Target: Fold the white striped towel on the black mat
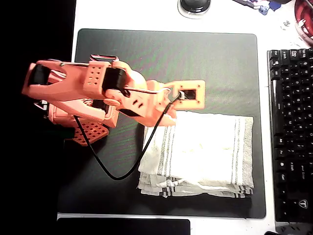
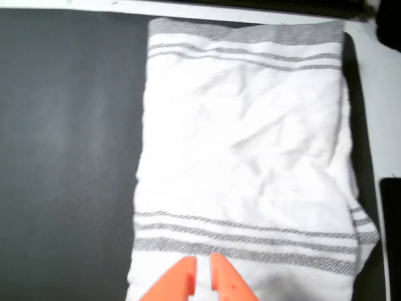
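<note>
The white striped towel (image 1: 205, 147) lies folded in several layers on the lower right part of the black mat (image 1: 171, 54), with grey stripe bands at its left and right ends. My orange gripper (image 1: 164, 116) hangs over the towel's upper left corner. In the wrist view the towel (image 2: 250, 157) lies flat on the mat (image 2: 62, 157). There the gripper (image 2: 202, 279) sits at the bottom edge, just above the near stripe band. Its two orange fingertips are almost touching, and no cloth shows pinched between them.
A black keyboard (image 1: 291, 132) runs along the mat's right side. A round dark object (image 1: 194, 6) sits beyond the mat's far edge, and a red item (image 1: 304, 22) at the top right. The arm's black cable (image 1: 112, 174) loops over the mat's left half.
</note>
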